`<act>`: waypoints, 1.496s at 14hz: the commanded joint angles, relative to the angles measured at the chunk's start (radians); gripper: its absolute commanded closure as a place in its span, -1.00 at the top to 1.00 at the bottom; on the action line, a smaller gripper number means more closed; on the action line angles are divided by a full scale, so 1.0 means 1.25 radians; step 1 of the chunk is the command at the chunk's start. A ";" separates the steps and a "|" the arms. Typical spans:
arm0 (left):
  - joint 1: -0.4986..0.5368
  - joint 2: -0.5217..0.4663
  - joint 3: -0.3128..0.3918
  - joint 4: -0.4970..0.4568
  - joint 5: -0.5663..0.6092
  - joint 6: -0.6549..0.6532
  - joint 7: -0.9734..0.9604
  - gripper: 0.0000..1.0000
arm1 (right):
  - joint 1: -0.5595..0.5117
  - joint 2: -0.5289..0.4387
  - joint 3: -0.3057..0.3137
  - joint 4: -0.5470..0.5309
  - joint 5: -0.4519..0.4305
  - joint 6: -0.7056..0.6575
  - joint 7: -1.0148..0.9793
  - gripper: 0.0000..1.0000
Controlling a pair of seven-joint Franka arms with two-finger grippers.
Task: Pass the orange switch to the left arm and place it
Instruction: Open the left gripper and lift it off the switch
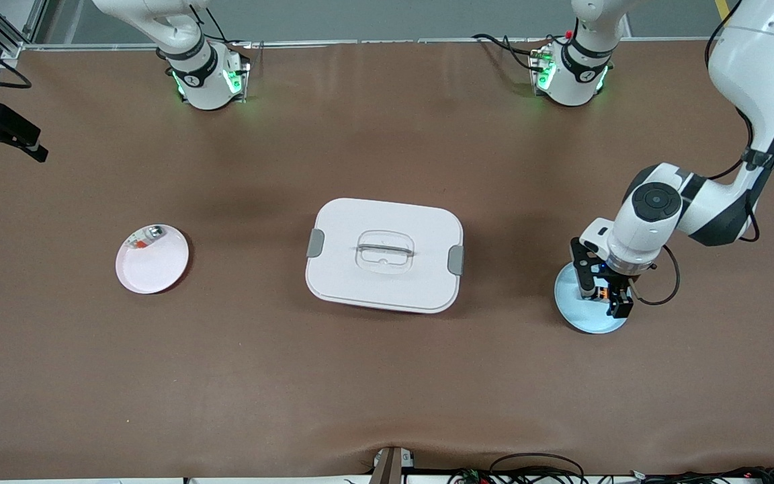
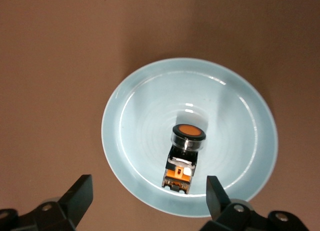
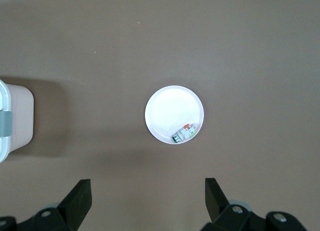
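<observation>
The orange switch [image 2: 183,156] is seen lying on its side in the pale blue plate [image 2: 140,141], low and a little right of centre in the left wrist view, its long axis running from the orange cap down toward the left gripper [image 2: 150,196]. That gripper is spread wide and empty, its fingers [image 2: 80,193] straddling the plate's lower rim, so the switch is judged nearest the left arm.

In the front view the box [image 1: 384,254] sits mid-frame between this plate and the white plate [image 1: 152,259] at the left. The right gripper [image 3: 147,198], open and empty, is held high above the white plate.
</observation>
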 commanded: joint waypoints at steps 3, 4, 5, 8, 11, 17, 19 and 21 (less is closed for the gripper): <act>0.004 -0.066 -0.048 0.053 -0.149 -0.158 0.000 1.00 | -0.005 0.004 0.003 0.022 0.001 -0.003 0.008 1.00; 0.006 -0.066 -0.060 0.082 -0.175 -0.203 0.000 1.00 | -0.005 0.004 0.003 0.022 0.001 -0.003 0.008 1.00; 0.004 -0.065 -0.068 0.117 -0.202 -0.255 -0.001 1.00 | -0.006 0.004 0.003 0.022 0.001 -0.003 0.008 1.00; 0.004 -0.065 -0.082 0.201 -0.258 -0.359 -0.001 1.00 | -0.008 0.004 0.003 0.023 0.001 -0.005 0.008 1.00; 0.003 -0.065 -0.087 0.284 -0.339 -0.459 -0.019 1.00 | -0.008 0.004 0.003 0.023 0.002 -0.005 0.008 1.00; 0.003 -0.066 -0.087 0.405 -0.430 -0.588 -0.180 1.00 | -0.007 0.006 0.003 0.023 0.002 -0.005 0.008 1.00; 0.003 -0.071 -0.089 0.432 -0.445 -0.621 -0.278 1.00 | -0.007 0.006 0.003 0.023 0.002 -0.005 0.008 1.00; 0.002 -0.093 -0.098 0.434 -0.446 -0.625 -0.380 1.00 | -0.008 0.006 0.003 0.023 0.001 -0.005 0.008 1.00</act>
